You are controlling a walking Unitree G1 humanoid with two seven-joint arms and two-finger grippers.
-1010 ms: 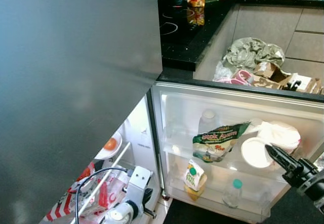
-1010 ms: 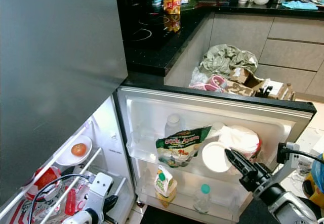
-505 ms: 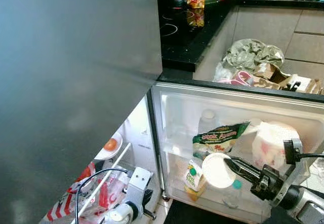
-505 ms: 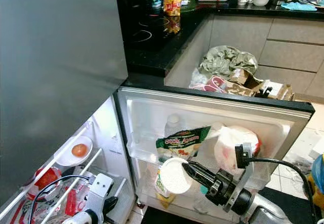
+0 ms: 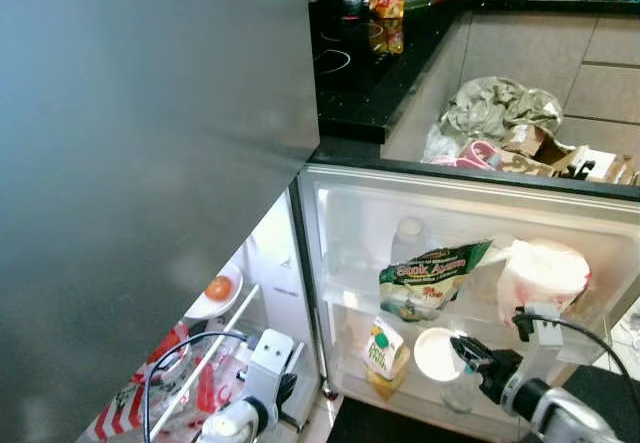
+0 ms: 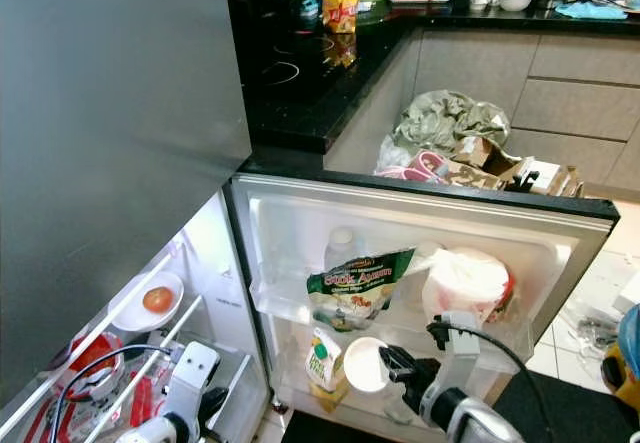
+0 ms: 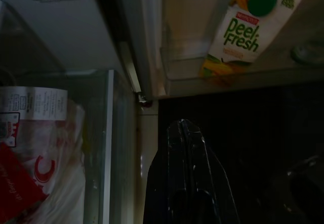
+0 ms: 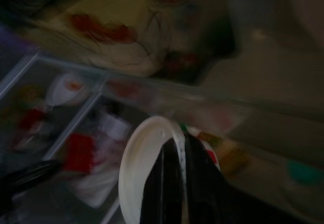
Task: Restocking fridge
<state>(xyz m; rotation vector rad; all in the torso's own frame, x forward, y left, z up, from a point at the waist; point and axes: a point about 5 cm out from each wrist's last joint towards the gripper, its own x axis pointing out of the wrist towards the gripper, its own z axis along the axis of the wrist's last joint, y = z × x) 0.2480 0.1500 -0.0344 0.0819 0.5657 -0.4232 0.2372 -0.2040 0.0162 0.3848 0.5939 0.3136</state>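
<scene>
Low at the bottom right of the head views, the right gripper [image 5: 462,347] pinches the rim of a white lid [image 5: 437,354] in front of the fridge door's [image 5: 560,192] lower shelf. Its wrist view, blurred, seems to show both fingers clenched on that rim. At the bottom left, the left gripper [image 7: 185,133] hangs with fingers pressed together; its wrist view picks out a Peel Fresh carton [image 7: 244,24]. Just above sits the green snack bag [image 5: 428,280], then the white tub [image 5: 542,272]. Top of the frame: the black cooktop [image 5: 370,53].
</scene>
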